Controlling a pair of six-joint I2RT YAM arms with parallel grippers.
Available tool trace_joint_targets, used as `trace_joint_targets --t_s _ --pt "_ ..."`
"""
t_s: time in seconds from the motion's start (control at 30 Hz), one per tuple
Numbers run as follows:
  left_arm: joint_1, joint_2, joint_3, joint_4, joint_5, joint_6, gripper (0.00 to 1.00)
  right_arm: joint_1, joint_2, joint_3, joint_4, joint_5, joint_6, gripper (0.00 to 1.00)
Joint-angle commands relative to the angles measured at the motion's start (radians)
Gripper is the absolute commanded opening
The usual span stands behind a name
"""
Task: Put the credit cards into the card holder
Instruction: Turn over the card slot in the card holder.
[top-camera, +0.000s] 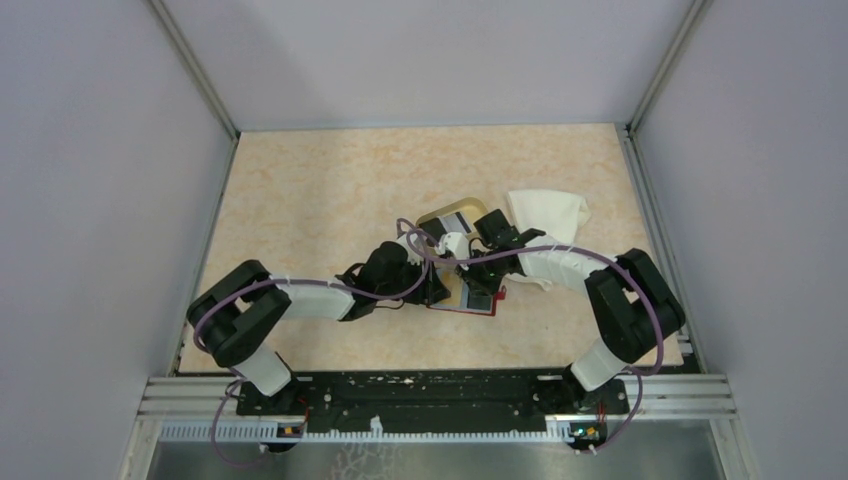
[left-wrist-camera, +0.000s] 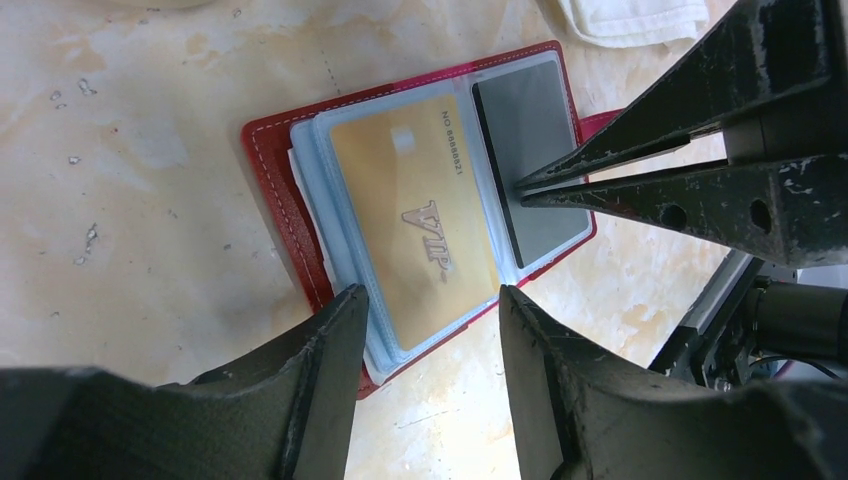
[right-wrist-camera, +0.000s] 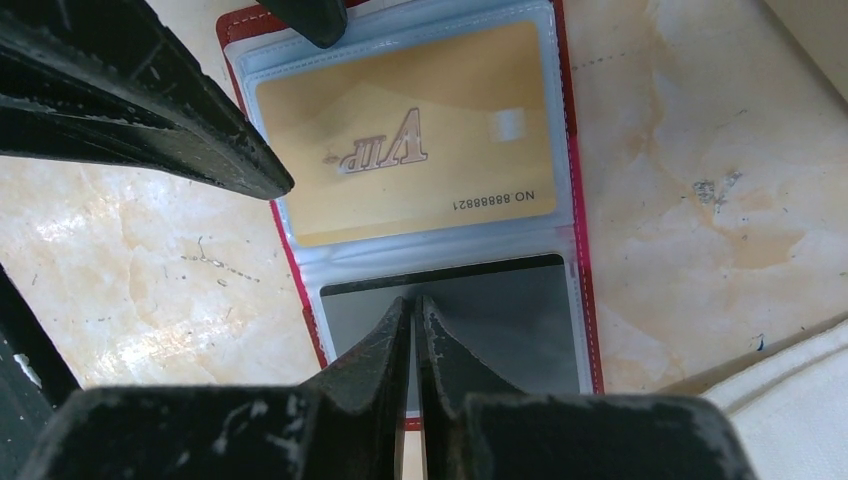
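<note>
Card holder (left-wrist-camera: 270, 170) open; right gripper (right-wrist-camera: 414, 305) jaws closed atop dark card (left-wrist-camera: 535, 110), left gripper (left-wrist-camera: 425, 315) jaws apart; cloth (top-camera: 545, 212) at 1 o'clock.

A pale beige, marble-patterned bench (top-camera: 330, 180) fills the enclosure floor, its surface flecked with small scuffs. A crumpled white cloth (top-camera: 548, 212) lies toward the far right. Just left of it, near the middle, sits a tan round-cornered tray (top-camera: 455, 206) with a dark inside. Plain grey walls (top-camera: 100, 200) close the left, right and far sides, joined by aluminium corner posts (top-camera: 195, 65).
</note>
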Motion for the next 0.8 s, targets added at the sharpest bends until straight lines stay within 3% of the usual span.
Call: trace_joint_targets --t_s 0.0,0.77 --pt "0.003 -0.027 0.014 -0.063 -0.034 0.027 0.59 0.0 0.019 0.03 0.005 0.011 0.011 0.05" --pt "0.003 0.007 0.002 0.061 0.096 -0.016 0.52 -0.001 0.024 0.042 -0.007 -0.032 0.04 0.05"
